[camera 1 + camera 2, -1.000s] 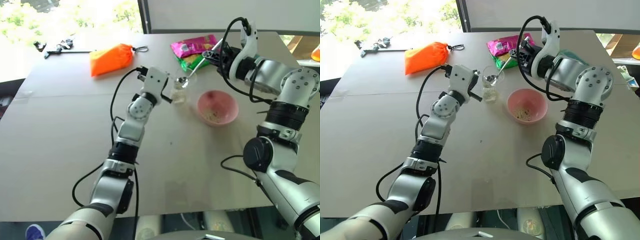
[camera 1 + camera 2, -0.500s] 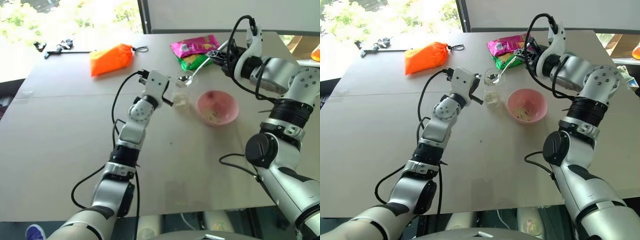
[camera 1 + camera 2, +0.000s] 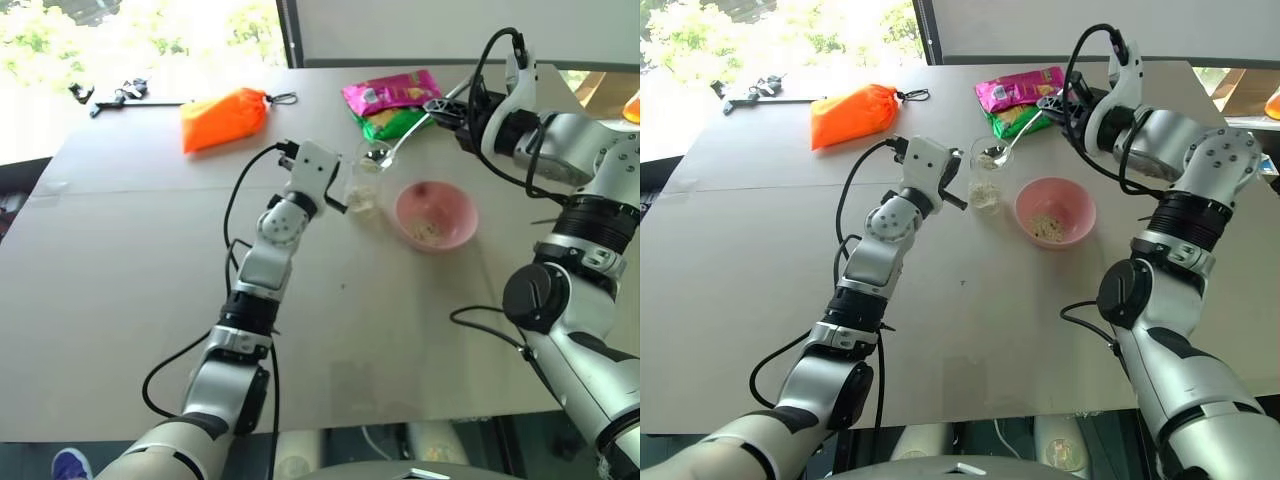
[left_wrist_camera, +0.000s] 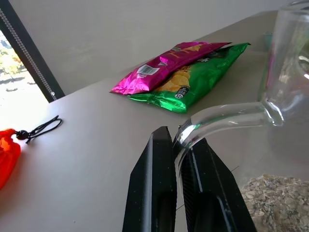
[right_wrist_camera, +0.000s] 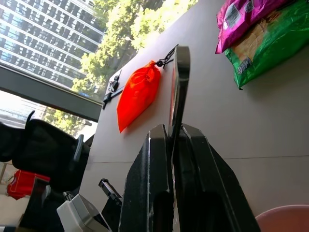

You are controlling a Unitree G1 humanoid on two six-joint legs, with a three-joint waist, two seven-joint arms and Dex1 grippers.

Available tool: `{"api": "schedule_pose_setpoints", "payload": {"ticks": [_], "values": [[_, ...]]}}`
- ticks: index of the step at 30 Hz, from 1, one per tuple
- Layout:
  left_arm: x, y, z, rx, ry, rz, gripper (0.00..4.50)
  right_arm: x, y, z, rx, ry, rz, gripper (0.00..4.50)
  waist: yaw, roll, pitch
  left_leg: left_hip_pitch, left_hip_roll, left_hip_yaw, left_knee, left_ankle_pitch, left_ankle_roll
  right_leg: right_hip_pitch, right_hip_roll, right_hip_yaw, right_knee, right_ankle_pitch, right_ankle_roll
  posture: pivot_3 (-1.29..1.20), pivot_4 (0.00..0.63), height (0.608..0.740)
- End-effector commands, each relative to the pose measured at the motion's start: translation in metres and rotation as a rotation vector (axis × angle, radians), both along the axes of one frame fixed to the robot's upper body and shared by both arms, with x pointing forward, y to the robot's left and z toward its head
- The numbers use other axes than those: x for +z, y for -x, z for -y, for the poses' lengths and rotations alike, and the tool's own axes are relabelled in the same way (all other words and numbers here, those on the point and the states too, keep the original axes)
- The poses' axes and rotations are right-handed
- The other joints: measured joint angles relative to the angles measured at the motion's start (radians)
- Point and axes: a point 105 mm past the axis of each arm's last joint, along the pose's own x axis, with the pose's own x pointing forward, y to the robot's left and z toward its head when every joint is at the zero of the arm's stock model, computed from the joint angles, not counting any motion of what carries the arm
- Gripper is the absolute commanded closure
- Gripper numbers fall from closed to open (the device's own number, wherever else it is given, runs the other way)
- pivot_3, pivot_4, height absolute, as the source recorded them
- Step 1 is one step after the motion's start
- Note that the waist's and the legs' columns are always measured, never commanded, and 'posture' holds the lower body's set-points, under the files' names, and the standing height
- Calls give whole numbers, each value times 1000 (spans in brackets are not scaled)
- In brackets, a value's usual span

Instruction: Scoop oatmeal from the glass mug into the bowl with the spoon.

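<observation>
A pale grey worktop [image 3: 150, 300] fills the head views, seen from above. Just right of centre in the upper half stands the glass mug [image 3: 986, 182], upright, with a low layer of oatmeal [image 4: 277, 200] at its bottom. The left gripper [image 4: 179, 159], reaching in from the lower left, has its black jaws pressed together on the mug's clear curved handle. Immediately to the right of the mug sits the bowl [image 3: 434, 215], pale pink, with a little oatmeal scattered inside. The right gripper [image 3: 446, 106], in the upper right of the frame, pinches the thin handle of the spoon [image 3: 394, 143] between closed jaws; the spoon slants down to the left, its oval end over the mug's mouth. Whether the spoon's end carries oats cannot be told. Behind the mug, near the top centre, lie a pink snack packet [image 3: 385, 91] and a green snack packet [image 4: 200, 79] overlapping each other. An orange drawstring pouch [image 3: 222, 117] lies in the upper left.
</observation>
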Motion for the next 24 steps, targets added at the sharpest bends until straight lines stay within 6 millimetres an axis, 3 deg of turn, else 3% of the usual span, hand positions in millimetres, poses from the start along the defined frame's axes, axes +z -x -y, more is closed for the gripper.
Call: {"api": "schedule_pose_setpoints", "payload": {"ticks": [1,14,19,24], "values": [[16,6,3,-21,16,57,4460,24,6,9,-17,-30,77,4500,0,0,0,0,0,0,0,0,0,0,0,0,0,0,0,0,150,740],[11,8,5,-27,16,45,4460,43,8,28,-59,-98,99,4500,1,0,0,0,0,0,0,0,0,0,0,0,0,0,0,0,150,740],[11,7,4,-21,15,45,4460,51,16,45,-76,-116,125,4500,3,0,0,-1,0,0,0,0,0,0,0,0,0,0,0,0,150,740],[12,3,-3,0,16,44,4460,46,33,69,-90,-102,144,4500,4,0,0,-1,0,1,0,0,1,1,0,0,-1,0,0,0,150,740]]}}
